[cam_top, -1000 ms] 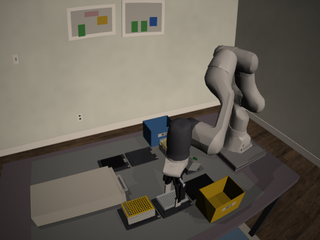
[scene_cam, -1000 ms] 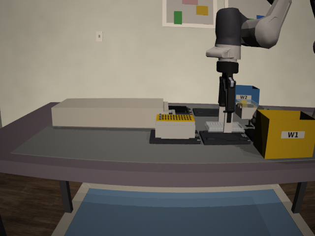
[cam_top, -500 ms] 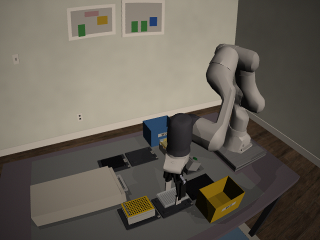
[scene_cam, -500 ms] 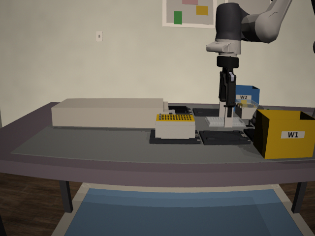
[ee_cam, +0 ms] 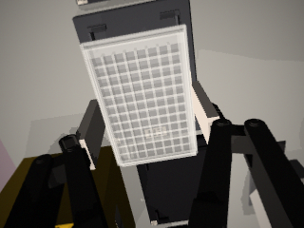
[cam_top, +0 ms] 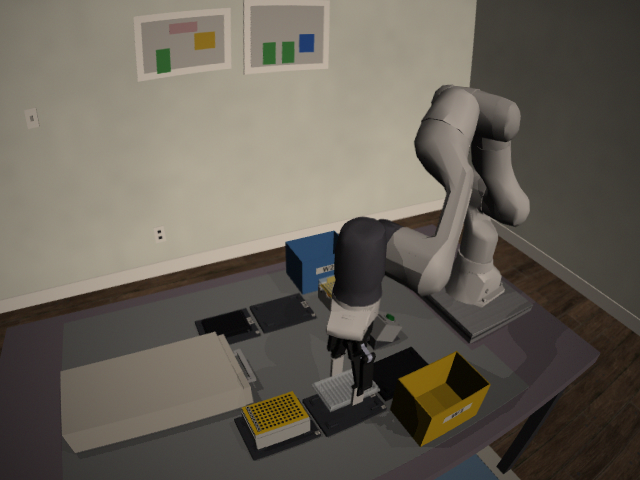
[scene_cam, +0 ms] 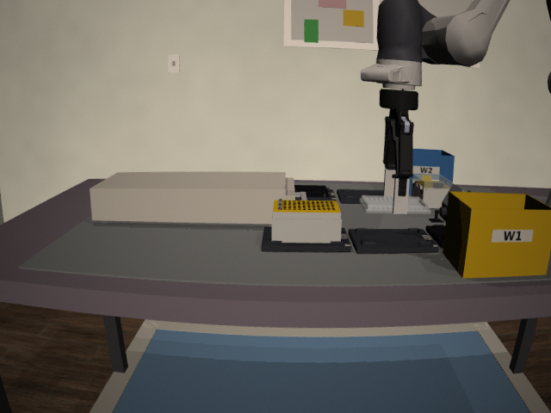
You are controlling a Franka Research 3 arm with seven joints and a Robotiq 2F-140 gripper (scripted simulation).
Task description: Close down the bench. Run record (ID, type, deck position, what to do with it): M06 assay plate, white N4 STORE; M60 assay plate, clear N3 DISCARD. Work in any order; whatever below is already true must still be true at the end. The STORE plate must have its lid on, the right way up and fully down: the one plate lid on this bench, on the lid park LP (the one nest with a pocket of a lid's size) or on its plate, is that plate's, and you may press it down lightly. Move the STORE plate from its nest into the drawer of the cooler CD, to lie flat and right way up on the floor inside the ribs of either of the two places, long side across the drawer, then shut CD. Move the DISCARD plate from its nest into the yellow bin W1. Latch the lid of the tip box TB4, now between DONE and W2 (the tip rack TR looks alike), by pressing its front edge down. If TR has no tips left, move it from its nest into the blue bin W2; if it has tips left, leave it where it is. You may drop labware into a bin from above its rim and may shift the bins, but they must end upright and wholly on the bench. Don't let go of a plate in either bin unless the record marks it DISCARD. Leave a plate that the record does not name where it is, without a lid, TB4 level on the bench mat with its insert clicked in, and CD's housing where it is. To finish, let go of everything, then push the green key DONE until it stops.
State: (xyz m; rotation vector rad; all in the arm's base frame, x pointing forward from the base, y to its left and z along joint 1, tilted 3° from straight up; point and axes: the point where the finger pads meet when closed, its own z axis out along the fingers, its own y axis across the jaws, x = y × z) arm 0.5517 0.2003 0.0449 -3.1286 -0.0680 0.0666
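Observation:
My gripper (cam_top: 347, 393) is shut on a clear assay plate (cam_top: 338, 388), gripping it across its short width. The plate hangs level a little above its empty black nest (cam_top: 352, 413). In the front view the plate (scene_cam: 391, 204) floats well above the nest (scene_cam: 391, 240), with the gripper (scene_cam: 396, 195) upright on it. The wrist view shows the plate (ee_cam: 142, 95) between my finger pads, with the nest (ee_cam: 138, 24) below. The yellow bin W1 (cam_top: 439, 395) stands open just right of the nest.
The tip rack TR (cam_top: 275, 417) (scene_cam: 280, 204), with a few tips at one end, sits left of the nest. The cooler CD (cam_top: 149, 387) lies further left. The blue bin W2 (cam_top: 312, 260), tip box TB4 (scene_cam: 429, 187) and green key DONE (cam_top: 390, 316) are behind the arm. Empty nests (cam_top: 283, 311) lie at the back.

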